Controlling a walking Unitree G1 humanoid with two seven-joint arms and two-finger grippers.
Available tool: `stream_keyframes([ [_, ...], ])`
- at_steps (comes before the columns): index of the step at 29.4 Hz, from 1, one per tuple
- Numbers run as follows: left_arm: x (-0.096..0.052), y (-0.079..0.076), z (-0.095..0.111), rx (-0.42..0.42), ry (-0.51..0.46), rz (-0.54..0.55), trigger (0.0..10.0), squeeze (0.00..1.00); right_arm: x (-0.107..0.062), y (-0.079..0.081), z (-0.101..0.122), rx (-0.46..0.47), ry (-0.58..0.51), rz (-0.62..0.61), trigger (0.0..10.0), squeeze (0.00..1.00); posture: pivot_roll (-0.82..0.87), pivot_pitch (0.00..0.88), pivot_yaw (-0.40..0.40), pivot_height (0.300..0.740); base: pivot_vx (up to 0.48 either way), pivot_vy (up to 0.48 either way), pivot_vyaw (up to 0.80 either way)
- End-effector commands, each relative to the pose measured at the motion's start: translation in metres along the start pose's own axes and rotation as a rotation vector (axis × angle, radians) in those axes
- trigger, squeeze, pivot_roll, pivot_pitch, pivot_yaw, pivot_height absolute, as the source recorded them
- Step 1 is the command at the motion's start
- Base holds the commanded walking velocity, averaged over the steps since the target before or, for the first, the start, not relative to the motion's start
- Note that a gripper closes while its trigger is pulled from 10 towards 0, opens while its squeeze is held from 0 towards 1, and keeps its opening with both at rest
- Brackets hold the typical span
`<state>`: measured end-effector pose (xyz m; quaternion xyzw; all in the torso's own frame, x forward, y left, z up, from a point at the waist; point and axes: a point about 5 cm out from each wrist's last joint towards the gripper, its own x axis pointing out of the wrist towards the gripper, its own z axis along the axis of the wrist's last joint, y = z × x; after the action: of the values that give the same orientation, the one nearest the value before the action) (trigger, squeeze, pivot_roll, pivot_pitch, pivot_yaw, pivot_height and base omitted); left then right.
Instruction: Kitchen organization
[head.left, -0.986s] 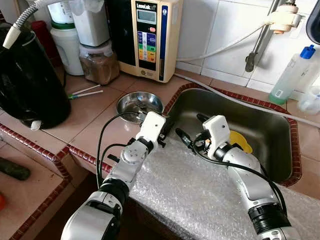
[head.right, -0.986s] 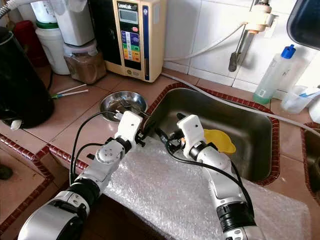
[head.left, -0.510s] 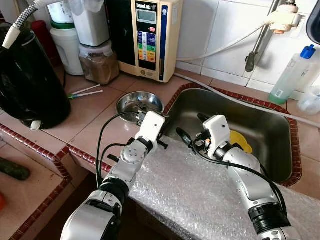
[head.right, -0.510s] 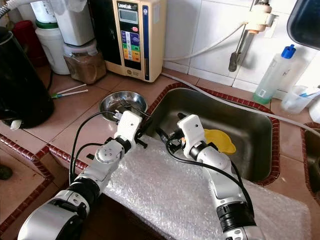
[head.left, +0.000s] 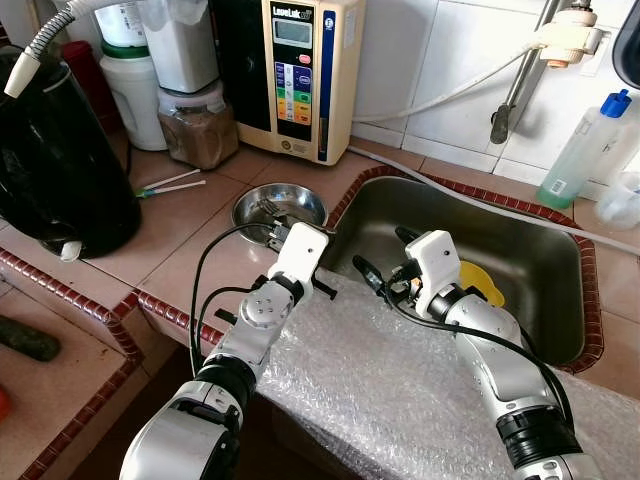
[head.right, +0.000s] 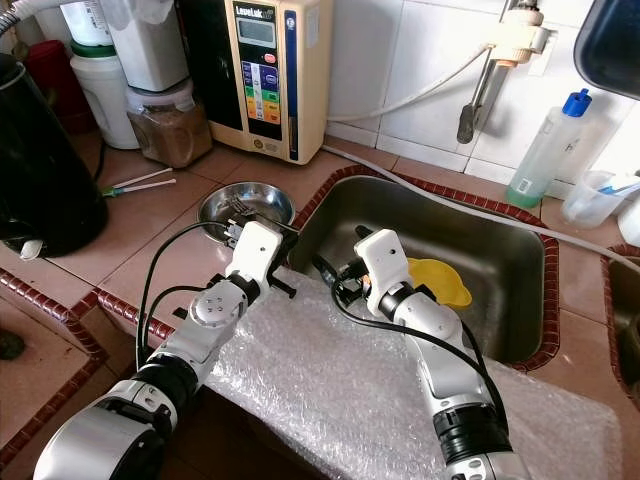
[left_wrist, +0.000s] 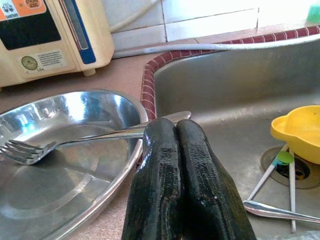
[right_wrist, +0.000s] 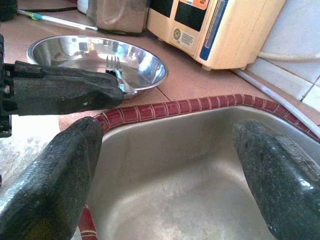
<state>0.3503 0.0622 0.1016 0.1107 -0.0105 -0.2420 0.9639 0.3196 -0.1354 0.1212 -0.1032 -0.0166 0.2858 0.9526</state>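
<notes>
The left gripper (left_wrist: 176, 131) is reaching over the terracotta-tiled counter (head.left: 205, 235) toward the shallow round stainless-steel bowl (head.left: 281, 206) that is sitting just beside the rounded corner of the stainless-steel sink basin (head.left: 545, 270); its two black fingers (left_wrist: 159, 185) are pressing flat against each other with nothing between them, their tips lying at the bowl's rim where the handle of a silver metal fork (left_wrist: 60, 144) is jutting out over the edge. The fork is resting inside the bowl with its tines down on the bowl's floor and its handle pointing toward the sink. The right gripper (right_wrist: 167, 150) is hovering over the near corner of the sink, its fingers spread wide apart and gripping nothing, one fingertip (right_wrist: 55, 175) standing close to the red-brown brick-pattern rim (right_wrist: 175, 107) that is edging the basin. Inside the sink a yellow plastic cup (head.left: 483, 284) is lying near the drain, with a silver metal spoon (left_wrist: 280, 213) and some thin sticks (left_wrist: 270, 172) next to it. A sheet of clear bubble wrap (head.left: 400, 400) is covering the front edge of the counter under both silver arms. Against the white tiled wall a cream-coloured water ioniser with coloured buttons (head.left: 305, 75) is standing, with a clear lidded jar of brown powder (head.left: 197, 125) beside it and a black rounded kettle (head.left: 55, 160) farther along the robot's left. A clear squeeze bottle with a blue cap (head.left: 585, 150) is standing behind the sink.
</notes>
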Motion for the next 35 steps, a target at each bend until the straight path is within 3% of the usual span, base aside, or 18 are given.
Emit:
stream_keyframes([
  [1, -0.003, 0.005, -0.001, 0.014, -0.004, 0.023, 0.0, 0.00, -0.001, -0.001, 0.000, -0.007, 0.004, -0.007, 10.0, 1.00, -0.01, 0.000, 0.005, 0.740, 0.000, 0.000, 0.00],
  [9, -0.009, 0.014, 0.009, 0.076, -0.092, 0.071, 0.0, 0.00, -0.001, -0.002, -0.001, -0.008, 0.006, -0.010, 10.0, 1.00, 0.00, 0.000, 0.001, 0.740, 0.000, 0.000, 0.00],
  [11, -0.014, 0.019, 0.018, 0.125, -0.159, 0.104, 0.0, 0.00, 0.000, -0.003, -0.002, -0.008, 0.007, -0.011, 10.0, 1.00, 0.01, 0.000, -0.003, 0.740, 0.000, 0.000, 0.00],
  [17, -0.022, 0.025, 0.022, 0.145, -0.196, 0.143, 0.0, 0.00, 0.001, -0.004, -0.002, -0.010, 0.009, -0.010, 10.0, 1.00, 0.02, 0.000, -0.009, 0.740, 0.000, 0.000, 0.00],
  [18, -0.022, 0.026, 0.020, 0.138, -0.187, 0.143, 4.0, 0.00, 0.002, -0.004, -0.002, -0.010, 0.008, -0.010, 10.0, 1.00, 0.02, 0.000, -0.009, 0.740, 0.000, 0.000, 0.00],
  [19, -0.022, 0.026, 0.019, 0.132, -0.181, 0.142, 4.0, 0.00, 0.002, -0.004, -0.001, -0.011, 0.008, -0.010, 10.0, 1.00, 0.02, 0.000, -0.009, 0.740, 0.000, 0.000, 0.00],
  [20, -0.023, 0.028, 0.017, 0.119, -0.172, 0.157, 10.0, 1.00, 0.003, -0.004, -0.001, -0.013, 0.007, -0.009, 10.0, 1.00, 0.02, 0.000, -0.010, 0.740, 0.000, 0.000, 0.00],
  [26, -0.016, 0.026, 0.020, 0.138, -0.169, 0.155, 10.0, 1.00, 0.003, -0.006, 0.000, -0.022, 0.004, -0.014, 10.0, 1.00, 0.00, 0.000, -0.009, 0.740, 0.000, 0.000, 0.00],
  [29, -0.007, 0.021, 0.030, 0.100, -0.192, 0.132, 10.0, 1.00, 0.000, -0.009, -0.001, -0.028, 0.007, -0.021, 10.0, 1.00, -0.01, 0.000, -0.008, 0.740, 0.000, 0.000, 0.00],
  [35, 0.000, 0.015, 0.038, 0.103, -0.209, 0.124, 10.0, 1.00, -0.002, -0.009, -0.001, -0.031, 0.009, -0.026, 10.0, 1.00, -0.02, 0.000, -0.006, 0.740, 0.000, 0.000, 0.00],
])
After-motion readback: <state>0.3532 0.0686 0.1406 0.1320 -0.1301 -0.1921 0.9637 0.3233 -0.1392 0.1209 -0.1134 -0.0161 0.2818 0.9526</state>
